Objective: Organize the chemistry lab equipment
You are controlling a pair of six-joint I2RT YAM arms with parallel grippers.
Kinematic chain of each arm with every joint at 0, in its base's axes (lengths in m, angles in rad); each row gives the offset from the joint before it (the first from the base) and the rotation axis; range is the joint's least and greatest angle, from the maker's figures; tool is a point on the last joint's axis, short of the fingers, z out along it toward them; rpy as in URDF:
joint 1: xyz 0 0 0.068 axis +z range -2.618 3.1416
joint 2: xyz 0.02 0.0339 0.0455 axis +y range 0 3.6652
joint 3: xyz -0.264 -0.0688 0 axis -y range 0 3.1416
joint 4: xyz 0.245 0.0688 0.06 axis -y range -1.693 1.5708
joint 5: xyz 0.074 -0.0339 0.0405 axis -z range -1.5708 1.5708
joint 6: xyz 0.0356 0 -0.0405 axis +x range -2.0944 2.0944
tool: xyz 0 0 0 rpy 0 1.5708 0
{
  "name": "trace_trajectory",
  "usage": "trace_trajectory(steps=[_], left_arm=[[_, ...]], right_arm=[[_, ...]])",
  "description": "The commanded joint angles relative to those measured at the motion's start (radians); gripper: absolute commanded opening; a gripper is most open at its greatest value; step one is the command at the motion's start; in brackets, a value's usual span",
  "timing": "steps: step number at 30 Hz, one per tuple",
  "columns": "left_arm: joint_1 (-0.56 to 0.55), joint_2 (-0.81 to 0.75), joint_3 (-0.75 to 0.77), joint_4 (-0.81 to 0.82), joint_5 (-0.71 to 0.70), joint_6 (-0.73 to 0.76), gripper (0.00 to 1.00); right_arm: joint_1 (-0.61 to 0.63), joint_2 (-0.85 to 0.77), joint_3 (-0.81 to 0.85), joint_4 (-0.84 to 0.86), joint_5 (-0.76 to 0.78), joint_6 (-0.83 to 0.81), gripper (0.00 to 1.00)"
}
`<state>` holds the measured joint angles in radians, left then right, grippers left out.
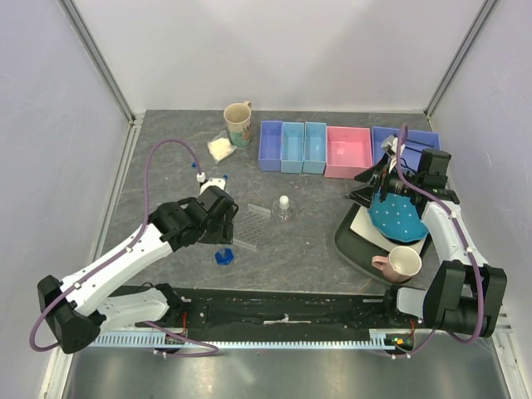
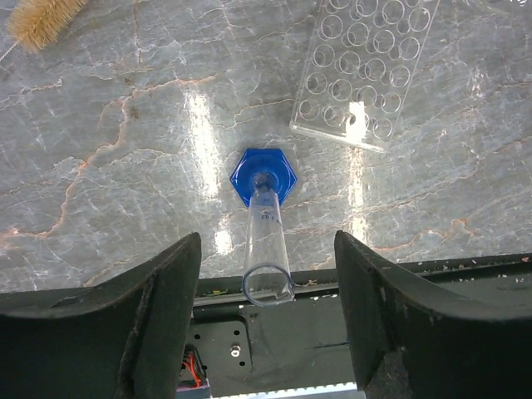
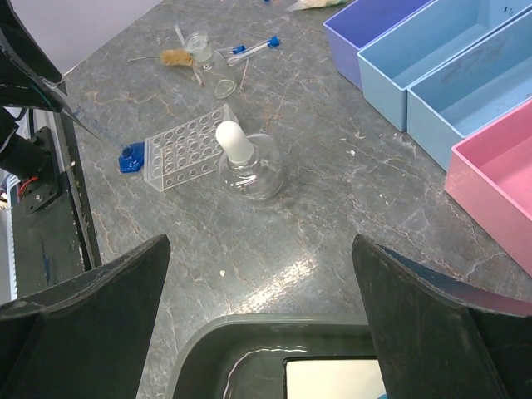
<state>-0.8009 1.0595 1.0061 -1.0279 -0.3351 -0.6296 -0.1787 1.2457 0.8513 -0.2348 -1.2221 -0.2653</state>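
A clear measuring cylinder (image 2: 268, 249) on a blue hexagonal foot (image 2: 263, 176) stands upright between the fingers of my left gripper (image 2: 266, 249). The jaws are open, with a gap on each side of the cylinder's rim. From above, the left gripper (image 1: 221, 229) hangs over that blue foot (image 1: 224, 256). The clear tube rack (image 1: 252, 224) lies just right of it, and the white-stoppered flask (image 1: 284, 209) stands beyond. Blue-capped tubes (image 3: 253, 46) and a brush (image 3: 176, 56) lie further back. The powder bag (image 1: 220, 148) sits by the cream mug (image 1: 238, 123). My right gripper (image 3: 262, 316) is open and empty over the tray's edge.
A row of bins stands at the back: dark blue (image 1: 271, 145), light blue (image 1: 292, 147), pink (image 1: 348, 151). The dark tray (image 1: 353, 243) at right holds the blue dotted plate (image 1: 397, 214) and the pink mug (image 1: 399, 264). Walls enclose the table on three sides.
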Motion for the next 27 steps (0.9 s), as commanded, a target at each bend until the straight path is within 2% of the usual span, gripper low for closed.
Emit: trace_trajectory(steps=[1,19,23,27], left_arm=[[-0.008,0.031,0.040,0.037,-0.042,-0.012,0.70],[-0.011,0.106,0.046,0.000,-0.041,-0.013,0.58],[-0.012,0.109,0.049,-0.001,-0.036,-0.013,0.52],[-0.012,0.112,0.051,0.000,-0.035,-0.010,0.42]], right_arm=[[0.004,0.009,0.031,0.003,-0.019,-0.038,0.98],[0.004,0.015,0.038,-0.018,-0.011,-0.060,0.98],[0.004,0.017,0.038,-0.020,-0.013,-0.063,0.98],[0.004,0.017,0.040,-0.024,-0.013,-0.064,0.98]])
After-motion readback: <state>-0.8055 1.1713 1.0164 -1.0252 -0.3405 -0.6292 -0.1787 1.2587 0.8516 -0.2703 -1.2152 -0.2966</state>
